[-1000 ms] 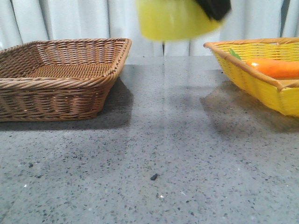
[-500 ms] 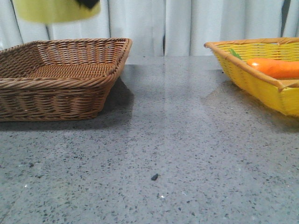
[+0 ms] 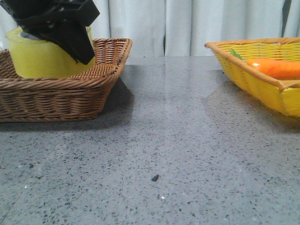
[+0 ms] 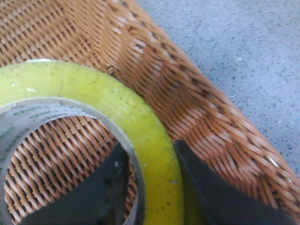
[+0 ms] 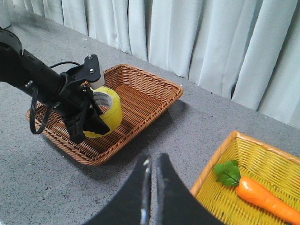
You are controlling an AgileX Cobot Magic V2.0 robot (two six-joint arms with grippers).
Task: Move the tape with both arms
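The yellow tape roll [image 3: 40,58] with its white inner core sits low inside the brown wicker basket [image 3: 70,89] at the left. My left gripper [image 3: 77,47] is shut on the roll's wall, one finger inside the core and one outside, as the left wrist view shows on the tape [image 4: 154,154]. The right wrist view shows the left arm [image 5: 42,79], the tape [image 5: 110,112] and the basket [image 5: 140,93] from above. My right gripper [image 5: 152,161] is shut and empty, high above the table between the two baskets.
A yellow basket [image 3: 262,89] at the right holds an orange carrot [image 3: 276,68] with green leaves, also in the right wrist view [image 5: 262,197]. Grey speckled table [image 3: 178,150] lies between the baskets. White curtains hang behind.
The tape moved left across the top of the front view, then came down into the brown basket with my left gripper on it.
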